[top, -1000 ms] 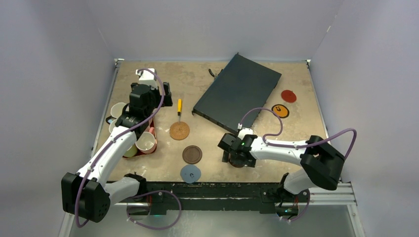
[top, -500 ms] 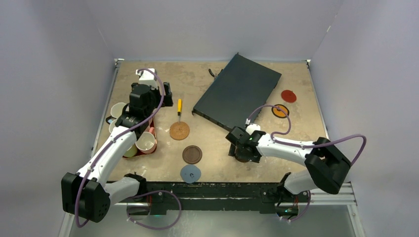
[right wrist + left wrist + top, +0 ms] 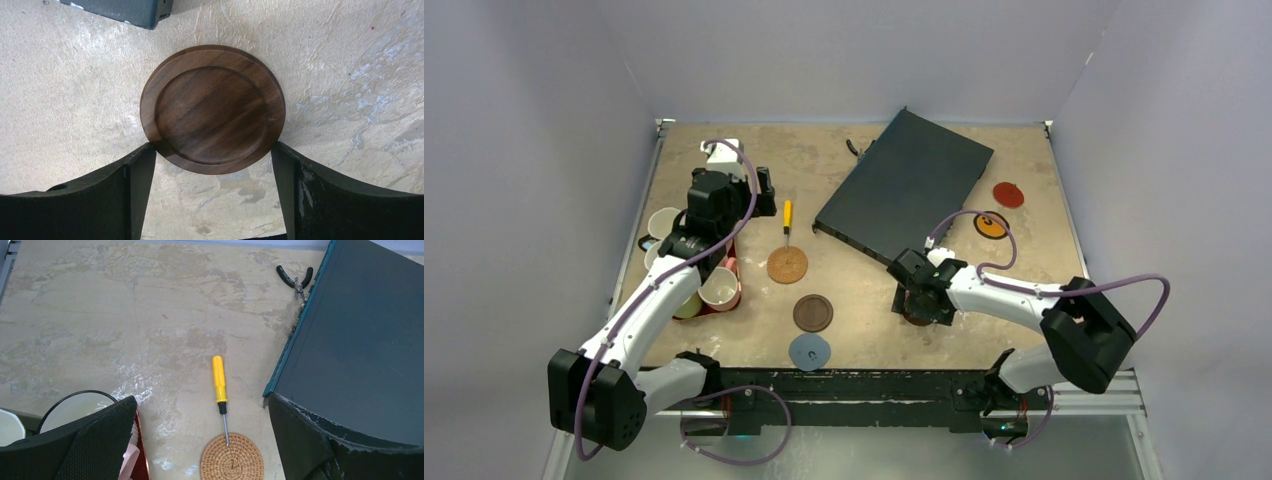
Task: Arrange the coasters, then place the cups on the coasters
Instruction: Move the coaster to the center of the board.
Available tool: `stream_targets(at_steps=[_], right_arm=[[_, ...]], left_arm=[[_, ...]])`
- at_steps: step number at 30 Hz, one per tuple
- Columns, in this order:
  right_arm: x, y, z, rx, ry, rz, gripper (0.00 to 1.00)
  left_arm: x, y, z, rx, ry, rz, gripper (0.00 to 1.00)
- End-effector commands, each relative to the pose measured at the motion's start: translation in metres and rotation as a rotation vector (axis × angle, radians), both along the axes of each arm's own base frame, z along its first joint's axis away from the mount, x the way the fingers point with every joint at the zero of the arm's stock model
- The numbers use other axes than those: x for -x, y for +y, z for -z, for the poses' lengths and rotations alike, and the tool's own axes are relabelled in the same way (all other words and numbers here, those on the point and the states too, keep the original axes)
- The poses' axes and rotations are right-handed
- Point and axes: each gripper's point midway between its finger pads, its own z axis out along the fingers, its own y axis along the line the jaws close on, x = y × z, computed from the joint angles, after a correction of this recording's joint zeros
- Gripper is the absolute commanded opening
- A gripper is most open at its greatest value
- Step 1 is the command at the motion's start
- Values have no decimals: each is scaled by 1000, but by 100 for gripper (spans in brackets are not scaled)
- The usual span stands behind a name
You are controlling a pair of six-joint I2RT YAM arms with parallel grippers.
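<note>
A dark brown coaster (image 3: 212,107) lies flat on the table, its near rim between the fingertips of my right gripper (image 3: 212,147), whose jaws stand apart and just meet the rim on both sides. From above, that gripper (image 3: 921,312) hides most of it. A cork coaster (image 3: 787,265), a second dark brown coaster (image 3: 813,313) and a blue-grey coaster (image 3: 809,352) sit mid-table. An orange coaster (image 3: 991,224) and a red coaster (image 3: 1008,194) lie far right. Several cups (image 3: 720,288) crowd a dark red tray (image 3: 709,312) at the left. My left gripper (image 3: 201,399) hovers open and empty beside them.
A yellow screwdriver (image 3: 787,216) lies with its tip on the cork coaster. A large dark flat box (image 3: 904,185) lies diagonally at the back, its corner close to the right gripper. Black pliers (image 3: 295,279) lie by the box's left edge. Walls enclose three sides.
My right gripper has shifted right and a little farther from the bases, and its jaws have narrowed onto the dark brown coaster's rim. The left arm has not moved.
</note>
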Motion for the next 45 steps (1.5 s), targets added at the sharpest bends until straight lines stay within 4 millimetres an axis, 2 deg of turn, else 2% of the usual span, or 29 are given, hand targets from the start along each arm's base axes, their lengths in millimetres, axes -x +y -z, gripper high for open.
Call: stream_targets(at_steps=[1,13,17,32,45], right_arm=[[16,-26,21,124,97,-18,84],[5,-53,15,150,95,41,90],[-5,-65,9,154,77,82,91],[-39,-85,10,68,51,154,92],[-69,-100,5,67,24,169,92]], left_arm=[[-2,-7,-23,39,-62,18,99],[-1,-8,-23,40,-62,21,99],[-1,-9,-23,40,-61,24,99],[-1,-12,-20,34,-53,29,99],[0,-14,-19,31,-53,26,99]])
